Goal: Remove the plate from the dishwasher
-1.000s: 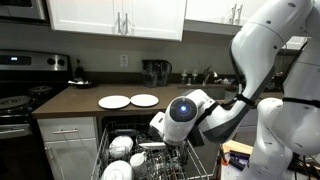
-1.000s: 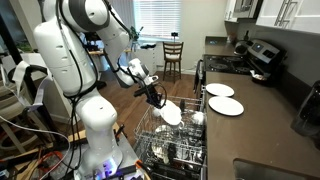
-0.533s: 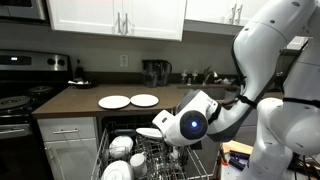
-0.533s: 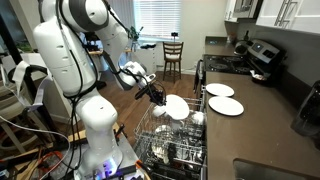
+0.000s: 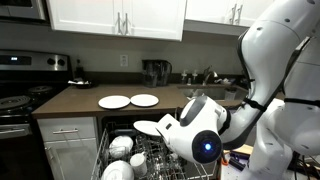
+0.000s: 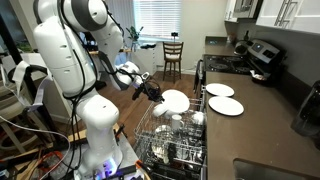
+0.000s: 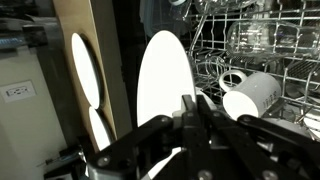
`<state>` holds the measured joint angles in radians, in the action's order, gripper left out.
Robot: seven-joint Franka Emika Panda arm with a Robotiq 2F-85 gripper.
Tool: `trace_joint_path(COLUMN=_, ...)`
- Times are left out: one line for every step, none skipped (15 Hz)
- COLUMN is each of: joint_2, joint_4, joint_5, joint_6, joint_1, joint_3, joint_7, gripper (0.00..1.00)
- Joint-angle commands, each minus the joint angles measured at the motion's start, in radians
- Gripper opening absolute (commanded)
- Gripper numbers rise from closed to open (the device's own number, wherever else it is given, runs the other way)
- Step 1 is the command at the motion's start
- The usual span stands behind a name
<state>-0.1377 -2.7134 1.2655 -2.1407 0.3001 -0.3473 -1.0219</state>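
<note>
My gripper (image 7: 190, 106) is shut on the rim of a white plate (image 7: 165, 75). In both exterior views the plate (image 5: 146, 127) (image 6: 175, 101) hangs tilted above the open dishwasher's grey wire rack (image 5: 150, 160) (image 6: 172, 142). The gripper (image 5: 164, 127) (image 6: 159, 94) holds the plate's edge from the side away from the counter. In the wrist view the rack (image 7: 265, 50) lies to the right with a white cup (image 7: 250, 95) in it.
Two white plates (image 5: 114, 101) (image 5: 145, 99) lie on the brown counter (image 5: 70, 100) above the dishwasher; they also show in an exterior view (image 6: 219, 90) (image 6: 227, 106). White bowls and cups (image 5: 120, 147) fill the rack. A stove (image 5: 15, 95) stands beside the counter.
The gripper has lifted the plate a little higher above the rack and tilted it further toward flat. The arm's wrist has swung lower and closer to the camera.
</note>
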Motion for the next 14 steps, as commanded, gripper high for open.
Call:
trace_joint_path(joint_2=-0.011, joint_4=-0.011, joint_5=0.043, joint_6=0.095, joint_1=0.051, joint_3=-0.041, joint_7=-0.065, gripper=0.02)
trace_joint_path(joint_2=-0.006, joint_4=-0.01, joint_5=0.048, joint_6=0.118, joint_1=0.063, joint_3=-0.051, joint_7=-0.076, gripper=0.02)
trace_joint_path(joint_2=-0.002, joint_4=-0.01, joint_5=0.05, joint_6=0.145, joint_1=0.072, joint_3=-0.06, joint_7=-0.089, gripper=0.02)
trace_joint_path(joint_2=0.0, joint_4=-0.011, joint_5=0.041, joint_6=0.16, joint_1=0.079, joint_3=-0.062, joint_7=-0.091, gripper=0.02)
trace_joint_path(joint_2=0.006, joint_4=-0.001, joint_5=0.002, joint_6=0.103, joint_1=0.074, joint_3=-0.039, joint_7=-0.046, gripper=0.01)
trace_joint_path(joint_2=0.008, joint_4=-0.002, joint_5=-0.002, joint_6=0.104, joint_1=0.079, joint_3=-0.042, joint_7=-0.048, gripper=0.06)
trace_joint_path(joint_2=0.01, joint_4=-0.002, joint_5=-0.003, joint_6=0.099, joint_1=0.079, joint_3=-0.041, joint_7=-0.048, gripper=0.06)
trace_joint_path(joint_2=0.013, joint_4=-0.002, joint_5=-0.003, joint_6=0.097, joint_1=0.078, joint_3=-0.039, joint_7=-0.048, gripper=0.06)
trace_joint_path(joint_2=0.014, joint_4=-0.002, joint_5=-0.003, joint_6=0.097, joint_1=0.078, joint_3=-0.036, joint_7=-0.048, gripper=0.06)
trace_joint_path(joint_2=0.011, joint_4=-0.002, joint_5=-0.003, joint_6=0.103, joint_1=0.074, joint_3=-0.033, joint_7=-0.051, gripper=0.01)
trace_joint_path(joint_2=0.004, joint_4=-0.005, joint_5=-0.003, joint_6=0.11, joint_1=0.07, joint_3=-0.028, joint_7=-0.057, gripper=0.02)
trace_joint_path(joint_2=-0.001, joint_4=-0.008, joint_5=-0.005, joint_6=0.115, joint_1=0.067, joint_3=-0.023, joint_7=-0.056, gripper=0.02)
trace_joint_path(joint_2=-0.009, joint_4=-0.012, joint_5=-0.005, joint_6=0.115, joint_1=0.063, joint_3=-0.015, joint_7=-0.055, gripper=0.02)
trace_joint_path(joint_2=-0.019, joint_4=-0.019, joint_5=-0.004, joint_6=0.112, joint_1=0.056, joint_3=-0.003, joint_7=-0.051, gripper=0.02)
